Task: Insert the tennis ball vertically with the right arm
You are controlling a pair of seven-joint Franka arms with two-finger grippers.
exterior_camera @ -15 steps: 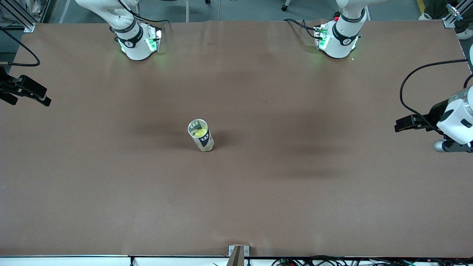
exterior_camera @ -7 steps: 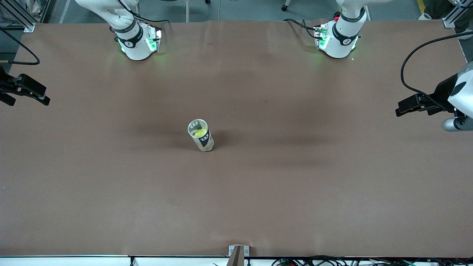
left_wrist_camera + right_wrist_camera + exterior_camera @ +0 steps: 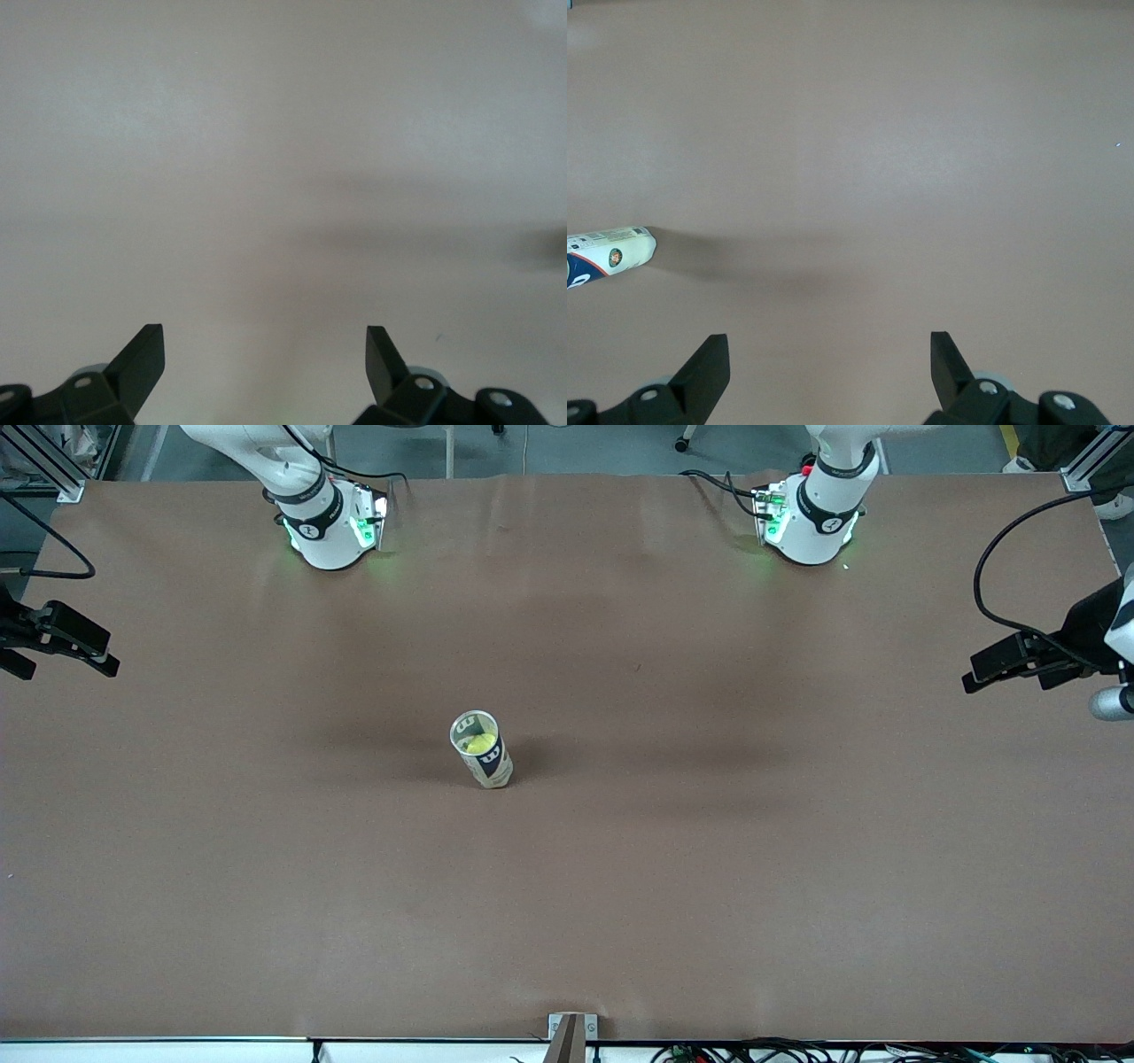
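Observation:
A clear tennis-ball can [image 3: 487,760] with a dark label stands upright mid-table, and a yellow tennis ball [image 3: 481,741] sits inside it below the open rim. My right gripper [image 3: 89,657] hangs over the table edge at the right arm's end, open and empty, well apart from the can. The right wrist view shows its spread gripper [image 3: 830,359] over bare table, with the can's lower part [image 3: 611,252] at the picture's edge. My left gripper [image 3: 979,675] is over the table edge at the left arm's end, open and empty, and in its wrist view the gripper [image 3: 264,354] is above bare table.
The two arm bases [image 3: 328,522] [image 3: 811,518] stand along the table edge farthest from the front camera. A small metal bracket [image 3: 571,1029] and cables sit at the nearest edge. A black cable [image 3: 1001,584] loops above the left gripper.
The left arm has mainly raised its gripper higher above the table. The right gripper, the can and the ball have stayed put.

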